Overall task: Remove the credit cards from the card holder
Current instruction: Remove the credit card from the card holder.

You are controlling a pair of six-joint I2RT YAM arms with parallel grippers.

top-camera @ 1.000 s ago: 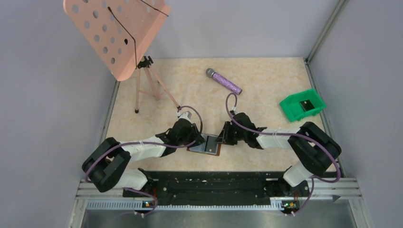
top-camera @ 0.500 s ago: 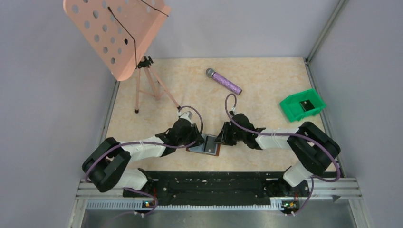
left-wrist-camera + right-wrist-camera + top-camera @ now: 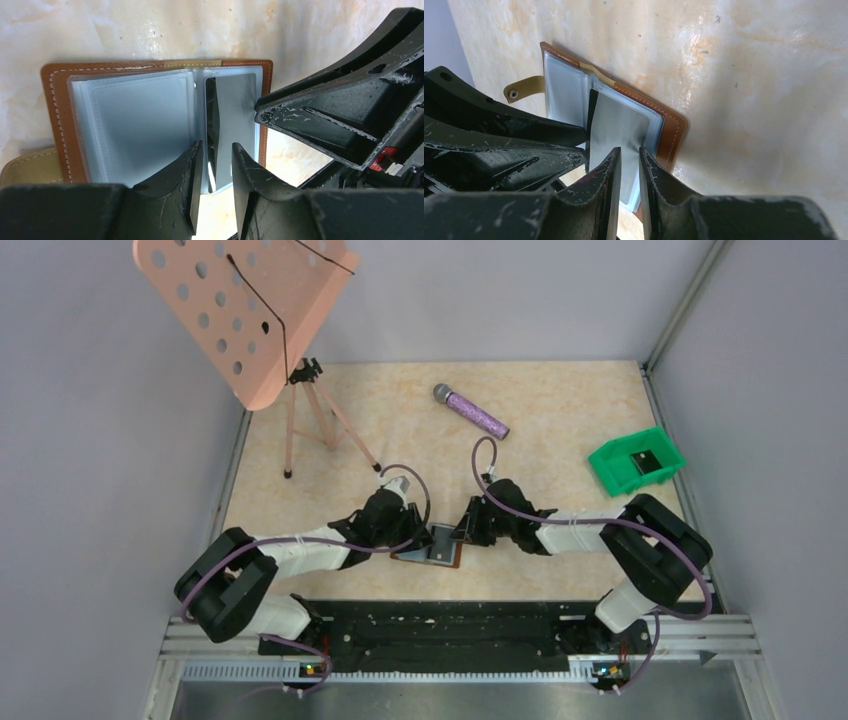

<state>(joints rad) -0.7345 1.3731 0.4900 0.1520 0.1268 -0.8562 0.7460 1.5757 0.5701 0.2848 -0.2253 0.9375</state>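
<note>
Little has moved since a second ago: both wrists nudge a touch closer over the holder [image 3: 50,100], and the holder itself stays put. It lies open on the table [image 3: 749,100], close to the arm bases and squarely between the two arms, brown cover down and grey panels up.

Right gripper [image 3: 629,150] now: jaws nearly together, but pinching nothing, the fingertips at the outer edge of the right-hand panel. Left gripper [image 3: 217,147]: jaws narrowly apart, fingers either side of a dark sliver at the spine, which looks like a card [image 3: 212,125] seen edge-on. I cannot tell whether its pads actually bite; the wrist view looks straight down the gap.

So the step in hand, as I read it, is getting that card out of its pocket. To do it well, the right side should hold the panel steady and taut. The left should close on the card alone, not the plastic beside it, and draw straight along the pocket mouth. Pull crooked and the whole holder is likely to drag along.

From the left gripper, the holder lies right beneath and beyond the fingertips, the empty left panel off to one side.
</note>
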